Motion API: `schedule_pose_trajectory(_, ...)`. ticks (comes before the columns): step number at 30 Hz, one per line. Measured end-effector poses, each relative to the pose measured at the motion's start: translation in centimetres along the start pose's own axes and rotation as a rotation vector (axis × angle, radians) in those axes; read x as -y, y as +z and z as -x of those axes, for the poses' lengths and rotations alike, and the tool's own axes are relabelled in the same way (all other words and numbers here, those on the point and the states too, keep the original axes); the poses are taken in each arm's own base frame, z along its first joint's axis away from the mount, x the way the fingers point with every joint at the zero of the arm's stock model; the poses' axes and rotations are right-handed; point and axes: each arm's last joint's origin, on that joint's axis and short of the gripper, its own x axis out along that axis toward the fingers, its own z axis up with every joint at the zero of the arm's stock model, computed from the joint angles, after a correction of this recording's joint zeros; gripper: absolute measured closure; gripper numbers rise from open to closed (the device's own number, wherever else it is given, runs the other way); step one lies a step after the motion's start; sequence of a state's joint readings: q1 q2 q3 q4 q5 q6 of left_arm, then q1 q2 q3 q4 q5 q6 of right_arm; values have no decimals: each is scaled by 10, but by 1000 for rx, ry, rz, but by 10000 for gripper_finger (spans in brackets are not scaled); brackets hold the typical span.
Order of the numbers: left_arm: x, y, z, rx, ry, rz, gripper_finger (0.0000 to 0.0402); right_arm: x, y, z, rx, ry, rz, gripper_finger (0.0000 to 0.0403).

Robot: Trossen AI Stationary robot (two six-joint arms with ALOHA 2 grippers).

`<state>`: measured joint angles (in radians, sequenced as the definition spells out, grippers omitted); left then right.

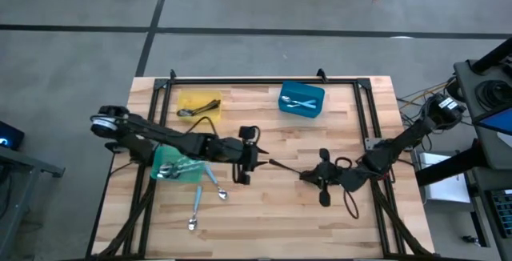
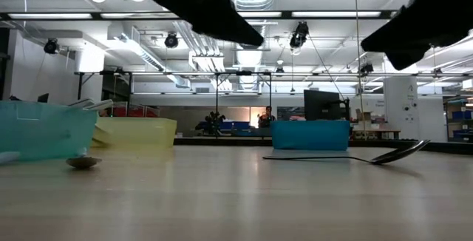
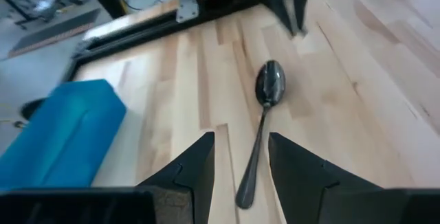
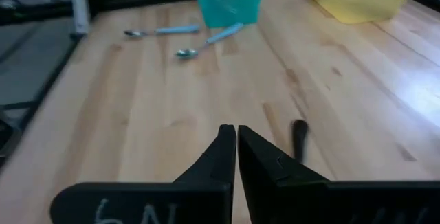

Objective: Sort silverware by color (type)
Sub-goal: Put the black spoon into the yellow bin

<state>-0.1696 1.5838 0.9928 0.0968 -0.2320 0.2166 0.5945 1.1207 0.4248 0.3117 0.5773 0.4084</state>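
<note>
- Left hand [image 1: 242, 165] hangs above the middle of the worktop [image 1: 272, 221], fingers [image 3: 192, 172] spread and grasping nothing; the handle end of a dark spoon [image 3: 261, 124] lies on the wood between them.
- Dark spoon runs from the left hand toward the right hand, bowl at the far end, flat on the worktop.
- Right hand [image 1: 308, 176] sits low over the worktop near the spoon's bowl, fingers [image 4: 223, 155] clenched together with nothing between them.
- Two blue-handled spoons [image 1: 210, 177] and [image 1: 195, 210] lie on the bare wood just beside the green bin, apart from each other.
- Green bin [image 1: 160, 173] stands under the left arm, near the worktop's left edge; silver pieces [image 1: 178, 167] lie in it.
- Yellow bin [image 1: 192, 97] stands at the far left; a dark utensil [image 1: 200, 109] lies in it.
- Blue bin [image 1: 314, 105] stands at the far side, right of the yellow one; blue-handled silverware [image 1: 299, 102] lies in it.
</note>
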Motion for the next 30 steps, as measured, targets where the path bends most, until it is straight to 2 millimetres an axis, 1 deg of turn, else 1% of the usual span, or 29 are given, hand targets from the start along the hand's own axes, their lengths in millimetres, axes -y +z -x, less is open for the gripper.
schedule_pose_trajectory(5, -3, -15, -27, -5, -35, 7, 286, -13, -6, 7, 12, 22, -4, 394)
schedule_pose_trajectory(9, -1, -28, -45, -21, -46, 9, 286, -19, -9, 12, 5, 30, -45, 394)
schedule_pose_trajectory(12, 2, -36, -55, -29, -45, 9, 286, -18, -13, 15, -45, 22, -94, 394)
schedule_pose_trajectory(15, 2, -41, -62, -21, -41, 13, 286, -15, -14, 18, -134, -16, -166, 394)
schedule_pose_trajectory(18, 1, -44, -69, -4, -33, 6, 286, -12, -11, 25, -247, -93, -284, 394)
schedule_pose_trajectory(22, -1, -48, -76, 16, -18, -12, 286, -9, 1, 37, -382, -217, -483, 394)
schedule_pose_trajectory(25, -2, -51, -81, 40, -5, -16, 286, -9, 8, 44, -473, -275, -631, 394)
schedule_pose_trajectory(27, -3, -54, -86, 55, 3, -11, 286, -10, 9, 47, -523, -309, -756, 394)
schedule_pose_trajectory(30, 1, -63, -93, 25, -5, -16, 286, -11, 9, 48, -557, -346, -926, 394)
